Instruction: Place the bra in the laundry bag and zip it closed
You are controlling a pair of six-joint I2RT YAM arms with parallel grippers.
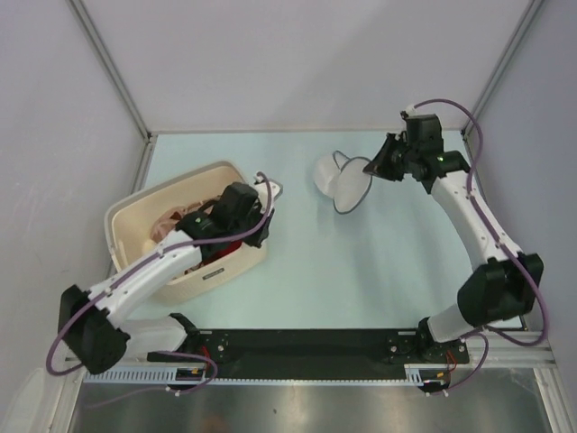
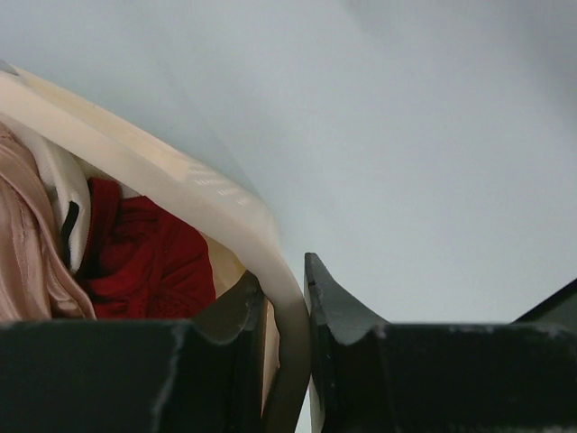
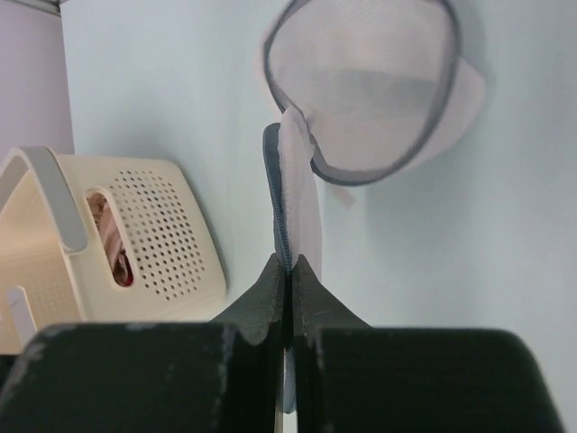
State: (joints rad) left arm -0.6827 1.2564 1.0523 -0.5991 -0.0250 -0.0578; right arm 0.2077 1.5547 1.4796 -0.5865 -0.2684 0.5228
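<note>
Toward the table's (image 1: 361, 271) far edge, right of centre, the laundry bag (image 1: 347, 185) hangs in the air. The right gripper (image 1: 371, 168) is pinched tight on its dark zip edge. Near the left edge, the left gripper (image 2: 284, 280) clamps narrowly on the right wall of the cream basket (image 1: 135, 216), where the bra (image 2: 27, 234) lies crumpled beside a red garment (image 2: 153, 253).

Bra (image 2: 27, 244) cut off by frame edge; basket (image 1: 122, 239) contents mostly hidden under L arm (image 1: 153, 271).
</note>
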